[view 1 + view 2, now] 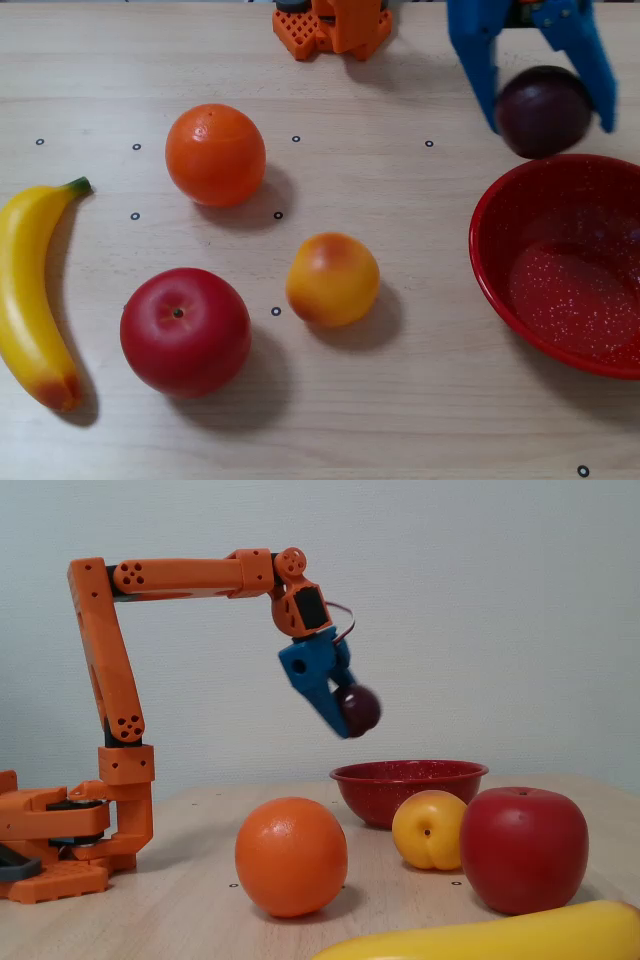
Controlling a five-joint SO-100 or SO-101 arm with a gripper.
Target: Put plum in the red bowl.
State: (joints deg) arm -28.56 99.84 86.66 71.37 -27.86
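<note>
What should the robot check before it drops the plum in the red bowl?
1. Plum held between the blue gripper fingers: ok.
2. Plum lifted clear of the table: ok, in the fixed view.
3. Plum fully above the red bowl: not ok, it hangs at the far rim in the overhead view.
4. Bowl empty inside: ok.
5. Orange, peach, apple and banana away from the bowl: ok.
</note>
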